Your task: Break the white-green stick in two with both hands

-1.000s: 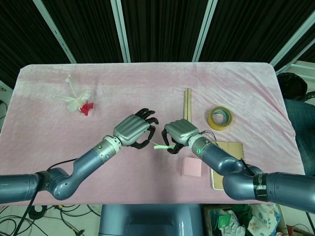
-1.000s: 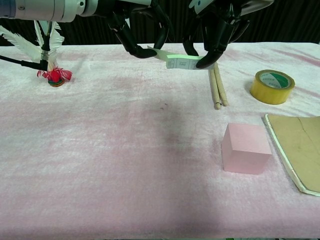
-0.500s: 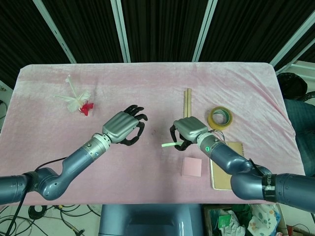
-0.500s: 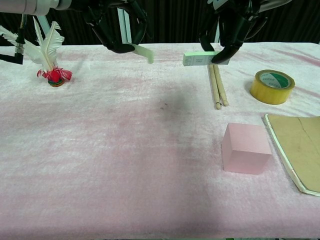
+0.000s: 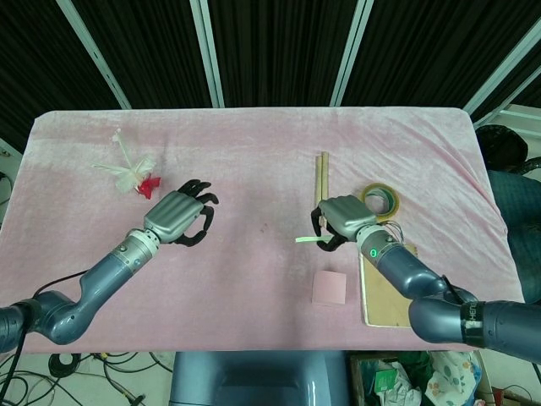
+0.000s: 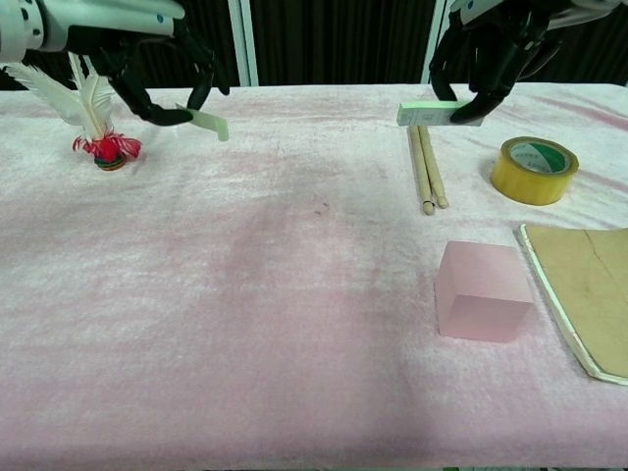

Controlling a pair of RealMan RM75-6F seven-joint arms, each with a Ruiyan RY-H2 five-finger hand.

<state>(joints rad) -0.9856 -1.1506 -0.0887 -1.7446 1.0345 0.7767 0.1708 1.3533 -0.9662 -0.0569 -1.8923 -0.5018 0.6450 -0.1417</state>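
The white-green stick is in two pieces, held apart above the pink table. My left hand (image 5: pixel 176 218) (image 6: pixel 157 71) grips one short whitish piece (image 6: pixel 209 122) at the left, its end poking out toward the middle. My right hand (image 5: pixel 342 218) (image 6: pixel 491 54) holds the other, green-edged piece (image 5: pixel 308 241) (image 6: pixel 430 113) level, over the top of the wooden sticks. In the head view the left piece is hidden under the hand.
Two wooden sticks (image 6: pixel 426 167) lie right of centre. A yellow tape roll (image 6: pixel 533 169), a pink block (image 6: pixel 484 289) and a brown notebook (image 6: pixel 584 289) sit at the right. A feather shuttlecock (image 6: pixel 96 123) stands at the far left, close beside my left hand.
The stick, held bent between both hands a second ago, has snapped in two. Both hands have drawn apart, the left far to the left, the right to the right, each keeping its piece.
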